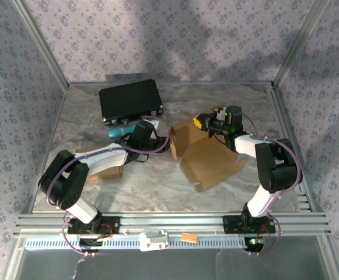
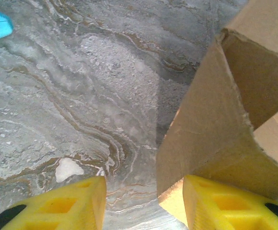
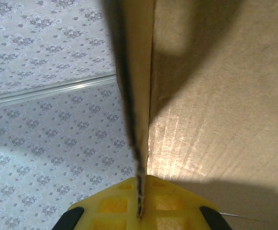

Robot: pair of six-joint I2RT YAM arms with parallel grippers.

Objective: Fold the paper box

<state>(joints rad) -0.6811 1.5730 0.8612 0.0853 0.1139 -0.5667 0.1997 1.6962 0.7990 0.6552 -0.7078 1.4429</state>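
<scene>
Brown cardboard of the paper box (image 1: 207,160) lies half opened on the marbled surface (image 1: 157,189), about midway between the near and far edges and somewhat closer to the right edge. One panel lies flat and others stand up.

The right gripper (image 1: 201,123) is at the box's far side, clamped on a raised flap. The right wrist view has its yellow fingers (image 3: 115,206) pressed together on the flap's thin edge.

The left gripper (image 1: 160,140) is at the box's left side with its jaws apart. In the left wrist view, an upright panel's corner reaches just inside one finger without being pinched; whether it touches I cannot tell.

A black case (image 1: 129,100) sits near the far edge, left of centre, with a blue object (image 1: 118,132) just nearer. A flat cardboard piece (image 1: 106,173) lies under the left arm, towards the left edge.
</scene>
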